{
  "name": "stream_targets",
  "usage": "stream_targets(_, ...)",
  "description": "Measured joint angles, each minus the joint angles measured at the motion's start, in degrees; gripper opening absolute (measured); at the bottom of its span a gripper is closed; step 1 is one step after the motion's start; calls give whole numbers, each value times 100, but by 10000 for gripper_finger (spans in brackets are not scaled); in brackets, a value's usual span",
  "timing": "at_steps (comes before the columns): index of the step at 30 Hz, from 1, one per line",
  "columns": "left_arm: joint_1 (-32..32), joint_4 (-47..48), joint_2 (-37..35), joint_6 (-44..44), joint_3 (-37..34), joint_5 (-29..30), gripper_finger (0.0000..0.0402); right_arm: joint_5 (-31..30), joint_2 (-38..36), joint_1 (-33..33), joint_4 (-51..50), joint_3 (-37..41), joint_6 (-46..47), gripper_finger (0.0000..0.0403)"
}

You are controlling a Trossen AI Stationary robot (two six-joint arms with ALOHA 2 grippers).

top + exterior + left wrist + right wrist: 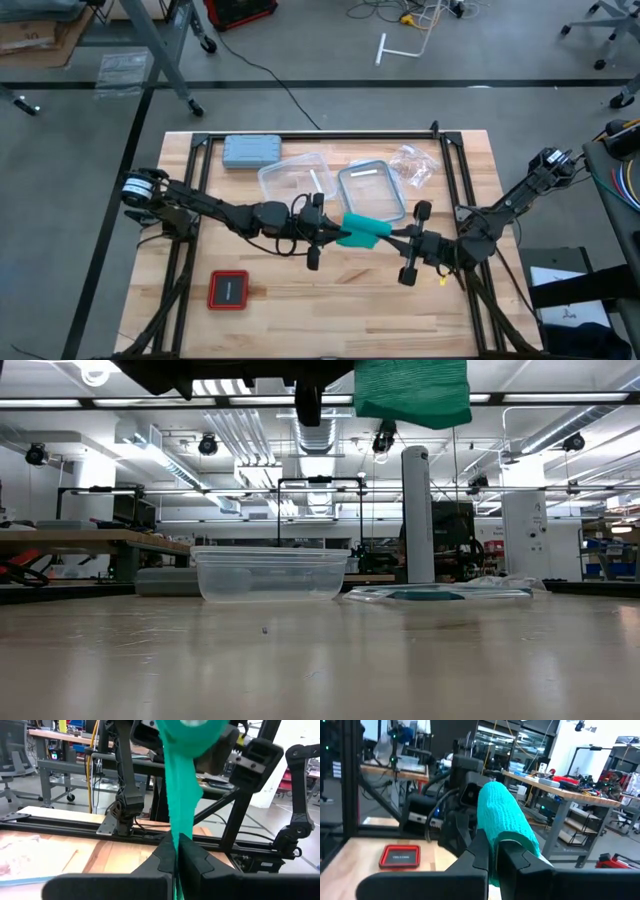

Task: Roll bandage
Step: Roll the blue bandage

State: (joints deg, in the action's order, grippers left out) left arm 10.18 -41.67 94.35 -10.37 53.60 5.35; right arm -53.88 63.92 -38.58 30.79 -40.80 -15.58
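Observation:
The teal-green bandage [362, 228] hangs in the air over the table's middle, between my two grippers; the low view shows it [410, 390] high above the tabletop. Part of it is wound into a roll [504, 817], and a flat band [181, 805] runs off that roll. My left gripper [338, 237] reaches in from the left and is shut on the band. From the right comes my right gripper [388, 238], shut on the roll. The two grippers face each other, close together. My left gripper pinches the flat band [176, 840] between its two fingers, coming level from the table's left. The band runs stretched from the fingers to the roll [192, 735], clear of the table. A short piece [176, 890] passes on behind the fingertips. My right gripper pinches the roll's near end [496, 840] between its two fingers, coming level from the table's right. The roll sticks out past the fingertips toward my left gripper, lifted clear of the table.
Behind the grippers stand a clear plastic container [295, 180] and its lid [372, 190]. A grey-blue case [250, 150] lies at the far left, a crumpled plastic bag [415, 165] at the far right. A small red-rimmed square object [228, 290] lies near the front left.

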Motion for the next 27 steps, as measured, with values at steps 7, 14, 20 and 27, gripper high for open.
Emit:
stream_targets(7,66,283,0,-109,-2,84,0,-8,-97,78,131,2,333,3)
stream_targets(14,220,472,0,-173,-2,270,0,6,-286,76,96,2,241,3)
stream_targets(20,220,429,0,-386,-7,270,0,31,-291,76,-404,2,433,3)
stream_targets(27,207,545,0,-405,-7,270,7,304,-312,74,-622,2,554,3)
